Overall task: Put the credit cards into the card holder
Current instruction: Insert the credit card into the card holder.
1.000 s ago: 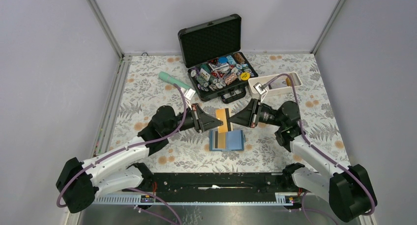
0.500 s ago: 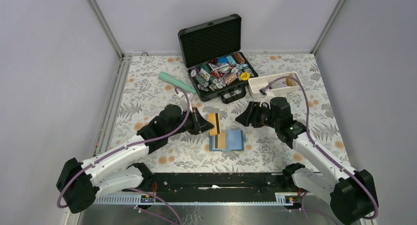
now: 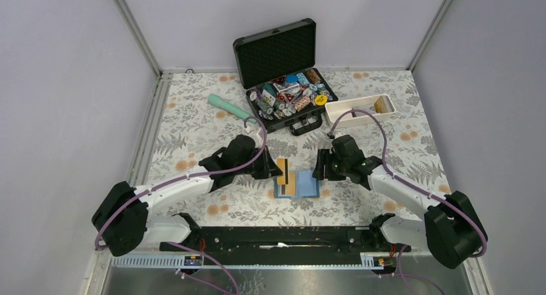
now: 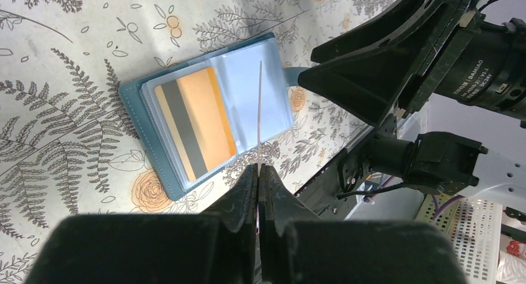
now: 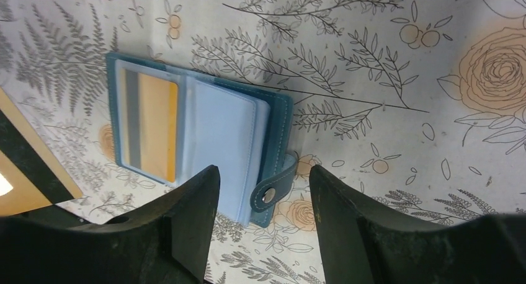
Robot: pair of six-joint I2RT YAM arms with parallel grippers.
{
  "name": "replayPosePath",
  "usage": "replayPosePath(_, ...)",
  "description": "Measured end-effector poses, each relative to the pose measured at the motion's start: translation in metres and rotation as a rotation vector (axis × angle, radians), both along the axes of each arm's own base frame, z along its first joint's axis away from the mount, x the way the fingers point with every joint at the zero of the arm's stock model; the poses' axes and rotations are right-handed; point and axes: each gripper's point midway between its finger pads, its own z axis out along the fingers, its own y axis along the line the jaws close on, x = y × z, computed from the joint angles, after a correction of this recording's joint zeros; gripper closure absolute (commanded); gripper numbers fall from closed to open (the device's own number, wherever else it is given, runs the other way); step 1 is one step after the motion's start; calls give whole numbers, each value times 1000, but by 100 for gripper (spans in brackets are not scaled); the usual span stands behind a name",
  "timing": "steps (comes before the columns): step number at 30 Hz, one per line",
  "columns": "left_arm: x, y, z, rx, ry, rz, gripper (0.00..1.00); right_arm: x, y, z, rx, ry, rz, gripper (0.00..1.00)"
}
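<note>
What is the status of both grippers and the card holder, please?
Left gripper shut on orange card, edge-on over open card holder. Right gripper open, over snap tab. One striped card sleeved. Nothing blocking.

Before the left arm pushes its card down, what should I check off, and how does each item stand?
1. Left gripper shut on the orange-gold card: ok.
2. Card holder lying open: ok.
3. Light-blue sleeve beside the stored card empty: ok.
4. Right gripper pinning the holder: cannot tell; it is open by the snap tab.
5. Held card's edge aligned with a slot: cannot tell.
</note>
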Motion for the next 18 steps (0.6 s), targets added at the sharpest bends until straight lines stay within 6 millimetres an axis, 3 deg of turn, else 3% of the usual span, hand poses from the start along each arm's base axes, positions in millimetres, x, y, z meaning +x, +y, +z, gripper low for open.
replayPosePath(11, -2, -6, -11, 6, 41, -2, 100, -9, -1, -22, -97, 44, 13, 51)
replayPosePath(18, -1, -10, -16, 5, 44, -10, 100, -10, 0, -23, -118, 39, 10, 79)
